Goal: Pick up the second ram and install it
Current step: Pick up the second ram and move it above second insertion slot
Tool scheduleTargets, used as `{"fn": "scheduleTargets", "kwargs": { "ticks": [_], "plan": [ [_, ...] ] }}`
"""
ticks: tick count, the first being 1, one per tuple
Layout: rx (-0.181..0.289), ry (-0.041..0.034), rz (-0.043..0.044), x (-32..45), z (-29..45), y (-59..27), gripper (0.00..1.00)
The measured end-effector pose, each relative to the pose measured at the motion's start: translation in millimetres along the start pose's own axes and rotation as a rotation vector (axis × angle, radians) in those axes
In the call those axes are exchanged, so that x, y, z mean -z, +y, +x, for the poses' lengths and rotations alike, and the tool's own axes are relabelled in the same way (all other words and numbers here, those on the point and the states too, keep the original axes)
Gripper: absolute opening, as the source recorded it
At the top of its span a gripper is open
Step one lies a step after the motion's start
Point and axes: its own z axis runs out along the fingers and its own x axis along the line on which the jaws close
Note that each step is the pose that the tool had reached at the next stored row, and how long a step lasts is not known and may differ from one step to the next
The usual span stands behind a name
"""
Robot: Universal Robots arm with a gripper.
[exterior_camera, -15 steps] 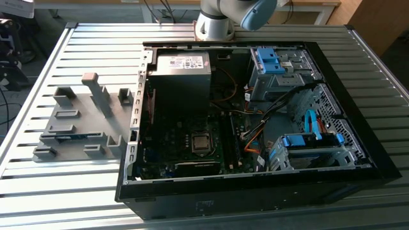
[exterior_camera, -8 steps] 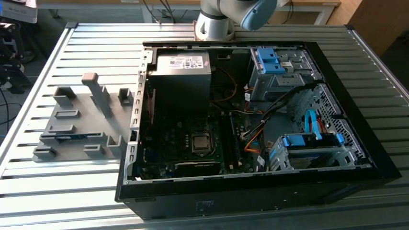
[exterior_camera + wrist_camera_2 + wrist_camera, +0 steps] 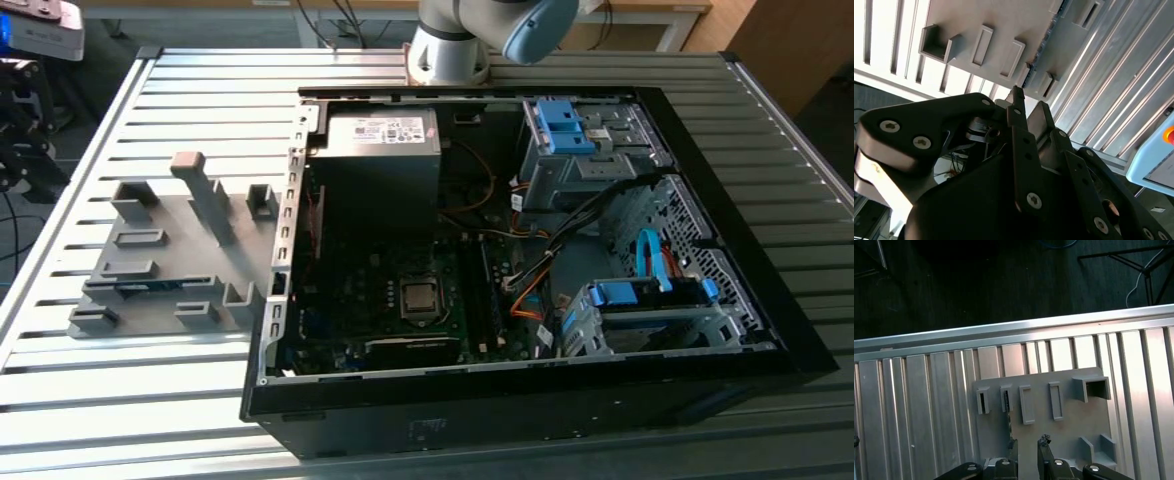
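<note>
The arm (image 3: pixel 451 48) stands at twelve o'clock in the exterior view, topped by a grey-blue joint (image 3: pixel 541 25). In both wrist views the pincer (image 3: pixel 1028 446) (image 3: pixel 1029 107) aims downward, its black fingers (image 3: pixel 1043 444) parted around a bare gap.

Holder fixture (image 3: pixel 160 270) is plain matte grey, table (image 3: pixel 134 400) is silver with long ribbed stripes. PC case (image 3: pixel 534 410) is black, with bright blue drive brackets (image 3: pixel 561 125) inside. Gripper (image 3: pixel 1028 442) is all black.
</note>
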Motion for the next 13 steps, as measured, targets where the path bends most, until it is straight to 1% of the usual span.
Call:
{"fn": "scheduleTargets", "kwargs": {
  "ticks": [3, 7, 9, 13],
  "plan": [
    [0.0, -0.0002, 0.0002, -3.1, 1.7, -0.3, 0.3],
    [0.0, 0.0004, 0.0002, -7.2, 2.0, -0.6, 0.3],
    [0.0, 0.0017, 0.0003, -9.2, 2.0, -0.8, 0.3],
    [0.0, 0.0082, 0.0013, -12.7, 2.0, -1.0, 0.3]
  ]
}}
